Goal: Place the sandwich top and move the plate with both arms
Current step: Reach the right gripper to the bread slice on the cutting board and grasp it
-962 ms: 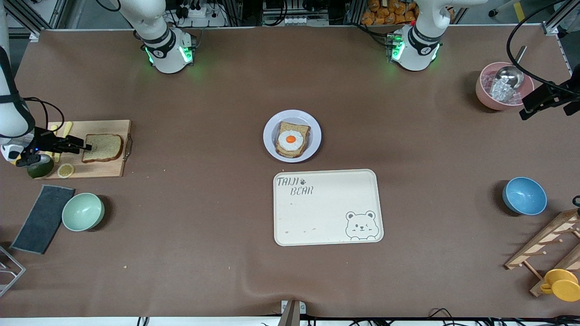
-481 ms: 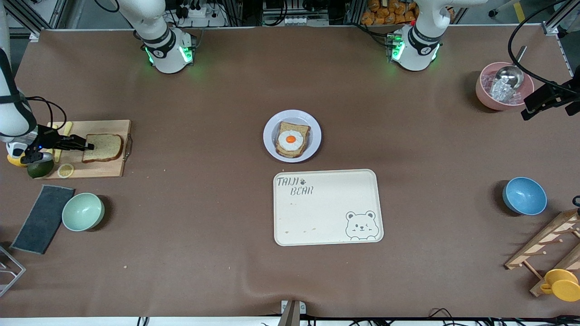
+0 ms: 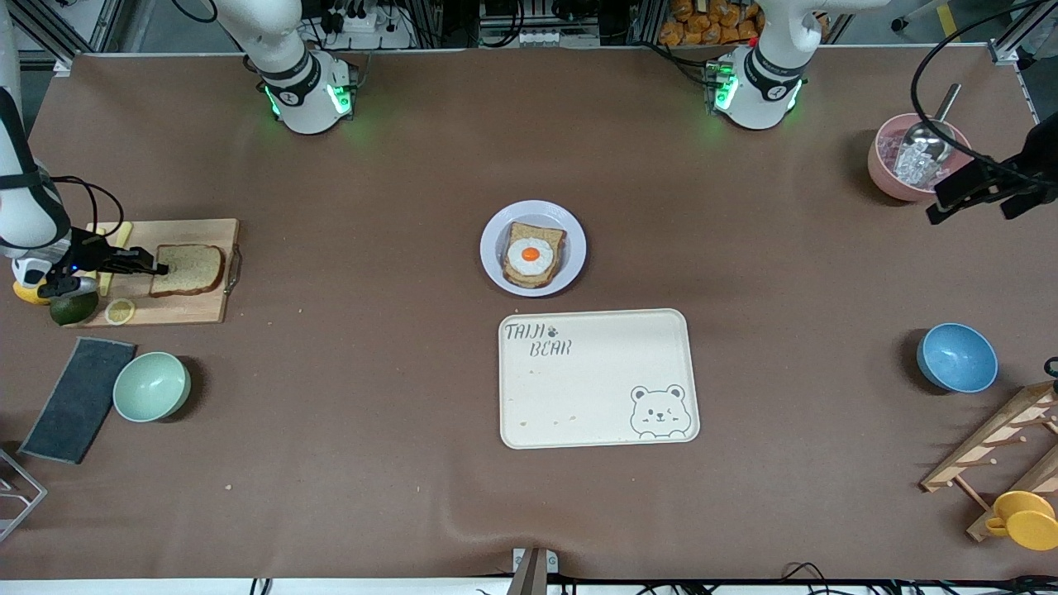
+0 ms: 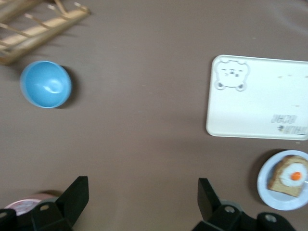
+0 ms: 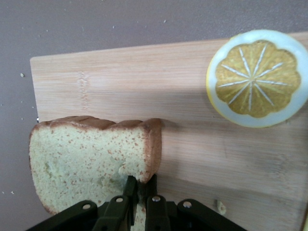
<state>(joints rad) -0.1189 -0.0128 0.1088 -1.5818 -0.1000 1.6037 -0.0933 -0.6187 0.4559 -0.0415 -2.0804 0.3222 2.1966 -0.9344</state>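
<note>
The sandwich top (image 3: 194,268), a plain brown bread slice, lies on a wooden cutting board (image 3: 186,307) at the right arm's end of the table. My right gripper (image 3: 161,268) is shut on its crust edge; the right wrist view shows the fingers (image 5: 129,188) pinching the slice (image 5: 82,161). The lavender-white plate (image 3: 493,233) at the table's middle holds a bread slice with a fried egg (image 3: 531,254). My left gripper (image 3: 936,213) is open and empty over the table beside the pink bowl; its wrist view (image 4: 143,192) shows the plate (image 4: 266,185) far off.
A lemon slice (image 3: 120,311), a green fruit (image 3: 73,309), a green bowl (image 3: 151,386) and a grey cloth (image 3: 78,398) sit near the board. The bear tray (image 3: 595,413) lies nearer the camera than the plate. A pink bowl (image 3: 884,173), blue bowl (image 3: 956,357), wooden rack (image 3: 1004,454) and yellow cup (image 3: 1025,519) are at the left arm's end.
My left gripper has shifted a little toward the table's middle beside the pink bowl. My right gripper has stayed at the slice's edge, barely moving.
</note>
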